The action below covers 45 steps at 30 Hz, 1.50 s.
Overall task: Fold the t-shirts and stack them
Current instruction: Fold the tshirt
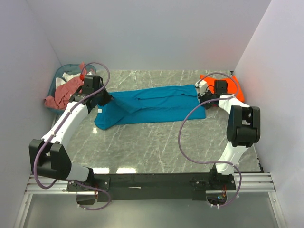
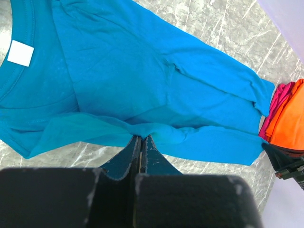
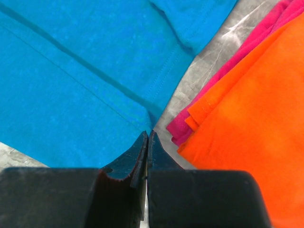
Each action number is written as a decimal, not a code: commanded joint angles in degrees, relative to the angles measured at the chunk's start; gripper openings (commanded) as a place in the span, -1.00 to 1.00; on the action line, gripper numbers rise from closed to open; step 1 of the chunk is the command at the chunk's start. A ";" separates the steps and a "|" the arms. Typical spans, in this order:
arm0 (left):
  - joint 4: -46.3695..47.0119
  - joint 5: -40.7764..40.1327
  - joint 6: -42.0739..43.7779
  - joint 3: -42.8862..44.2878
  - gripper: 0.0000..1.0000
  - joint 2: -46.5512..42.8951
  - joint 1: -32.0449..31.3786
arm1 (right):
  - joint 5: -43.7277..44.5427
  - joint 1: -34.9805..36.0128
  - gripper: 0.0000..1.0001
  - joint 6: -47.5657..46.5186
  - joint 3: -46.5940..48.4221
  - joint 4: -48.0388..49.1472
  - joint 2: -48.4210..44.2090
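Note:
A teal-blue t-shirt (image 1: 152,105) lies stretched in a long band across the marble table. Its white neck tag (image 2: 21,52) shows in the left wrist view. My left gripper (image 1: 102,98) (image 2: 141,137) is shut on a bunched fold at the shirt's left end. My right gripper (image 1: 202,93) (image 3: 148,134) is shut on the hem edge at the right end. A folded orange t-shirt (image 1: 229,85) (image 3: 247,109) lies at the back right on a magenta one (image 3: 187,124). A salmon-pink t-shirt (image 1: 64,94) hangs over the basket at the back left.
A teal plastic basket (image 1: 59,74) stands in the back left corner against the white walls. The folded orange stack (image 2: 290,118) lies right beside my right gripper. Bare marble table (image 1: 152,147) stretches in front of the teal-blue shirt toward the arm bases.

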 commanded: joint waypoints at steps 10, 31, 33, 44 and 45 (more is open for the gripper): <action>0.72 0.84 0.79 -0.62 -0.99 -2.18 0.65 | 2.60 1.35 -0.98 -0.70 4.08 0.12 1.16; 1.07 1.45 0.88 -1.85 -0.99 -2.10 0.74 | 4.54 2.49 -0.81 -0.70 6.54 -0.94 3.18; 1.16 1.81 1.14 -1.24 -0.99 -1.57 0.74 | 4.45 2.75 -0.55 -0.27 6.89 -1.37 2.57; 0.98 3.04 3.16 4.73 -0.99 4.84 0.83 | 0.86 4.07 -0.36 1.67 8.30 -3.40 -2.70; 0.81 2.95 3.51 5.35 -0.99 5.55 0.92 | 0.33 4.16 -0.35 2.11 8.12 -3.66 -3.66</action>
